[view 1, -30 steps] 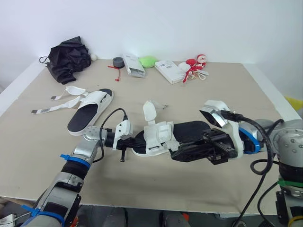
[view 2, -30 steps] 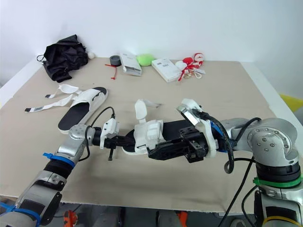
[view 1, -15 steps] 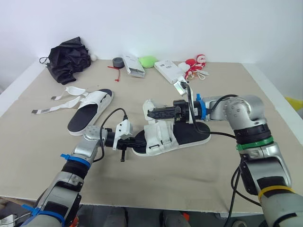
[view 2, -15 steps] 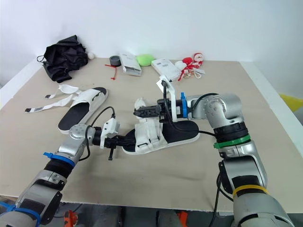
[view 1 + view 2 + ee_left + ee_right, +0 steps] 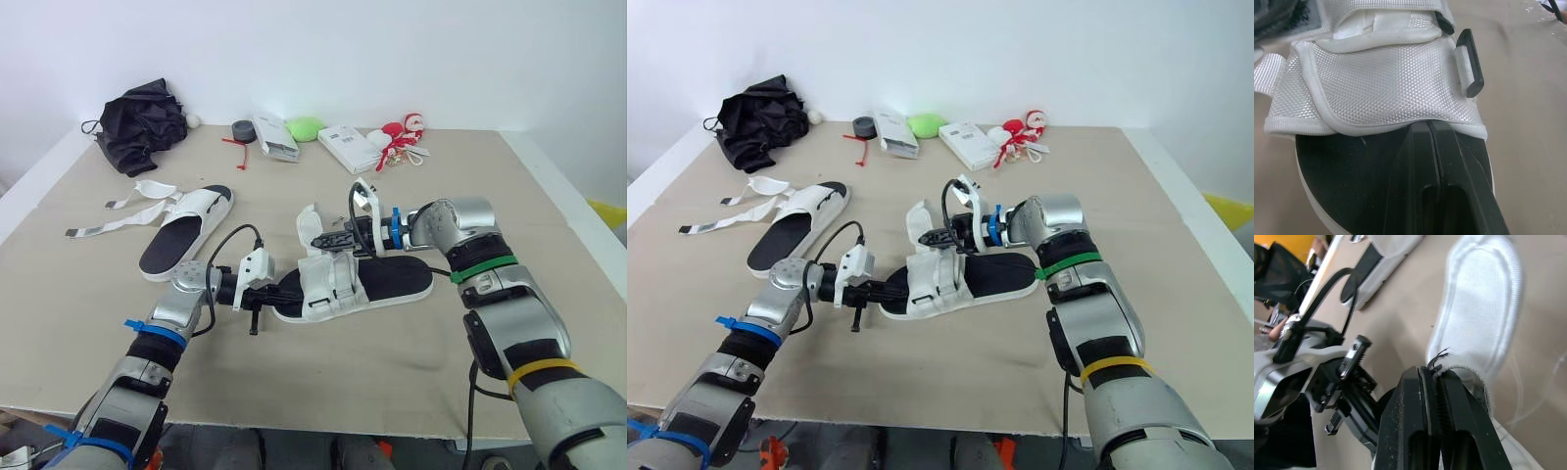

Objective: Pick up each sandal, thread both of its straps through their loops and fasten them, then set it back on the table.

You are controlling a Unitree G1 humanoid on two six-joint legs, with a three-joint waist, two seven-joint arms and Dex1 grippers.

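a white mesh sandal with a black footbed point(image 5: 387, 277) lies flat in the centre of the frame on the beige surface point(image 5: 490, 372). the left claw point(image 5: 282, 288) is closed, its black fingers pressed together on the footbed at the toe end, their tips against the edge of the front strap. the right claw point(image 5: 315, 240) is closed, pinching the frayed edge of the upright white strap point(image 5: 307, 223). a second white sandal point(image 5: 186, 227) sits at centre left, its straps spread loose.
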